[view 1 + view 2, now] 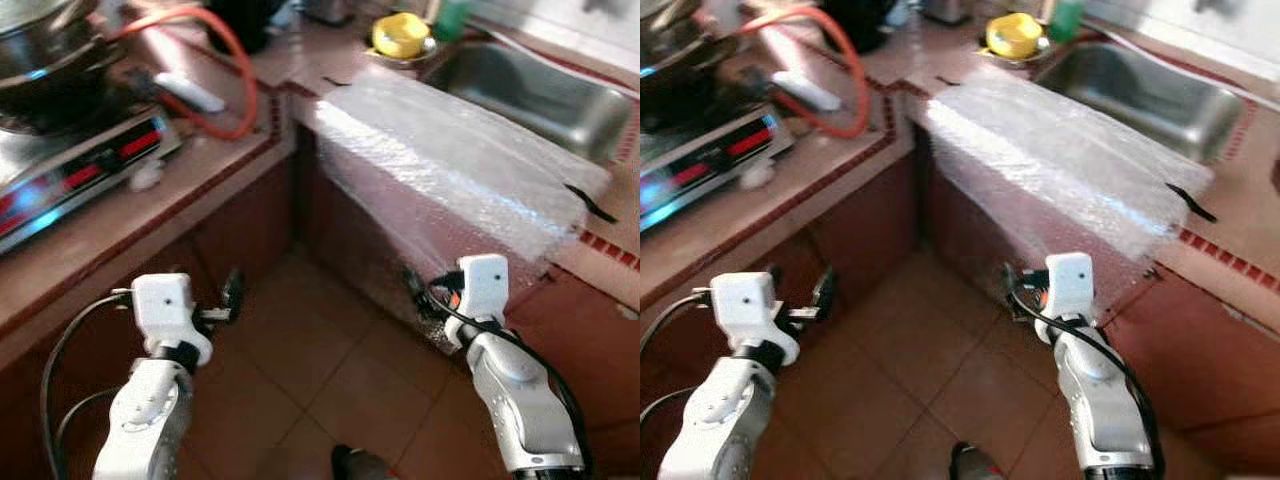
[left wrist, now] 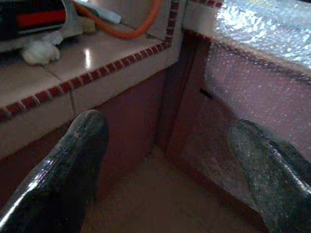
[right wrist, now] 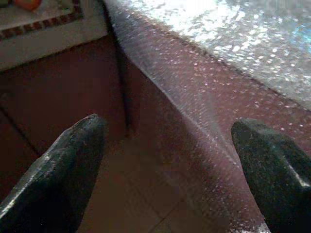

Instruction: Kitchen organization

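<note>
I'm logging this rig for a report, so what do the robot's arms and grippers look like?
Both arms are silvery-white with rounded segments, each topped by a white boxy wrist block with a small dark dot. Black cables loop beside each arm. The left gripper and right gripper each have two long, black, glossy, blunt-tipped fingers.

Bubble wrap [image 1: 450,160] drapes counter [image 1: 130,220] beside sink [image 1: 540,90]

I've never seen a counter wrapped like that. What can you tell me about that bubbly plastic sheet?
The bubble wrap sheet is clear, shiny plastic covered in small air bubbles. It lies spread over the tiled counter beside the steel sink, then drapes over the front edge and hangs down the reddish cabinet face. Black tape pins one corner. Neither gripper touches it.
</note>
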`<state>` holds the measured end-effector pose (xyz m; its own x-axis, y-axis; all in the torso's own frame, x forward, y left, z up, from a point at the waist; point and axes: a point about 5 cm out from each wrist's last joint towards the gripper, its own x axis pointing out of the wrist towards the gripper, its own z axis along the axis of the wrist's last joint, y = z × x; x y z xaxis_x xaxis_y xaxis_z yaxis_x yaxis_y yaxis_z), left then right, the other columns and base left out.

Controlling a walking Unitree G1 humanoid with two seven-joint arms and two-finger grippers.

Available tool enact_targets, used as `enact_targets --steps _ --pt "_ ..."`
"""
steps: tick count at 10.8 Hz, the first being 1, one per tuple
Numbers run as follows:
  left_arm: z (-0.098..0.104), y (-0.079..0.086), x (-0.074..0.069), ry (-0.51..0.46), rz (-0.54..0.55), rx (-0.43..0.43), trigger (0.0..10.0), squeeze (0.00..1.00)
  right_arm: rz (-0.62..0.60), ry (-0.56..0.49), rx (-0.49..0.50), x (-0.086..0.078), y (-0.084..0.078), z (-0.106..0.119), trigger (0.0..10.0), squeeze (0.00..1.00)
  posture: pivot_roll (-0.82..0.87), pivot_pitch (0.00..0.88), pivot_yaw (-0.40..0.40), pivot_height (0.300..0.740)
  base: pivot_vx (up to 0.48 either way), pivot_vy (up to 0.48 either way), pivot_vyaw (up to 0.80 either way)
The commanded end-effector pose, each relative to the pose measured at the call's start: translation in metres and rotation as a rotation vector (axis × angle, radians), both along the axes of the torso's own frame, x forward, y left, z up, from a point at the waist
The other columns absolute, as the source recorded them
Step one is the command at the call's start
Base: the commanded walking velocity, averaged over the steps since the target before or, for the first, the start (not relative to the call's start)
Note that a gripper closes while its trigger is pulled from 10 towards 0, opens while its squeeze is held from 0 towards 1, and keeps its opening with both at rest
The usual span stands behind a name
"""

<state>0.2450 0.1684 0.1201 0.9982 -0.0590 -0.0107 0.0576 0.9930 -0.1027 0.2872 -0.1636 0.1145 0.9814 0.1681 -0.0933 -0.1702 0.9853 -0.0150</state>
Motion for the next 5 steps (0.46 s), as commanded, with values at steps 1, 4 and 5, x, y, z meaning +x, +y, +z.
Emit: enact_targets --steps 1,4,5 --pt "0.0 0.002 0.002 -0.009 0.012 0.0 10.0 0.0 -0.018 -0.006 -0.014 -0.004 -0.003 0.001 10.0 0.0 -0.13 0.163 0.02 0.74 0.0 0.0 -0.79" --pt "0.013 0.0 0.004 -0.071 0.023 0.007 10.0 0.0 -0.066 -0.045 -0.027 -0.009 -0.011 0.01 10.0 0.0 -0.15 0.208 0.045 0.74 0.0 0.0 -0.79" --pt "0.016 0.003 0.006 -0.085 0.037 -0.001 10.0 0.0 -0.081 -0.057 -0.029 -0.009 -0.011 0.014 10.0 0.0 -0.15 0.22 0.044 0.74 0.0 0.0 -0.79"
